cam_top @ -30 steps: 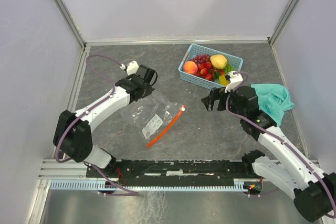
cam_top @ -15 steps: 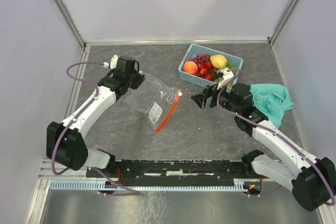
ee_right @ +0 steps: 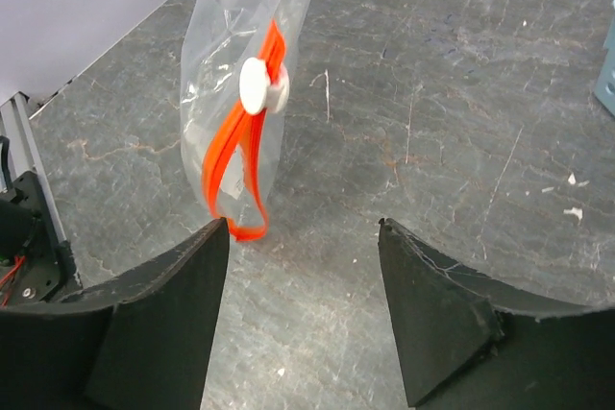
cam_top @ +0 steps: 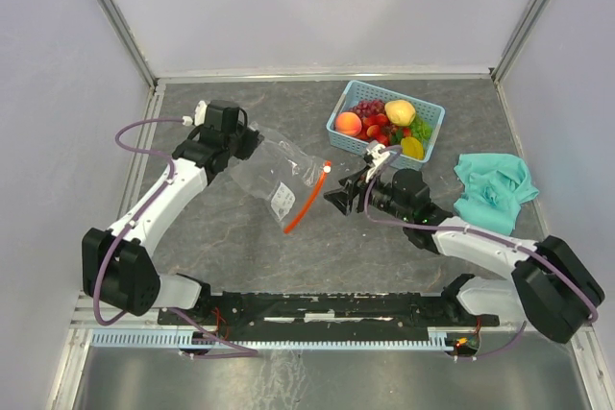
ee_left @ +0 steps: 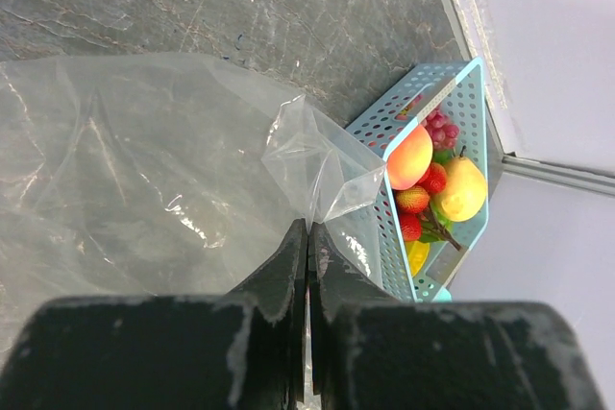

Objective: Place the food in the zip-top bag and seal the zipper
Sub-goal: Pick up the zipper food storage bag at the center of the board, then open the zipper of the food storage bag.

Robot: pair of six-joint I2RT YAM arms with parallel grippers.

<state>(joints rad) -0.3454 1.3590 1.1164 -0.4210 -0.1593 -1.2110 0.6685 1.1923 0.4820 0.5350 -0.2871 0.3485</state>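
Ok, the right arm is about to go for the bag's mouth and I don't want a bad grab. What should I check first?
1. Is the left gripper shut on the clear crinkly plastic bag? Ok, it pinches a fold.
2. Is the right gripper open with nothing between its fingers? Ok.
3. Are the red-orange zipper strip and its white slider ahead of the right fingers? Ok.
4. Is the bag's mouth open wide enough? Cannot tell.
5. Is the toy food in the bag? Not ok, it sits in the light-blue plastic basket.
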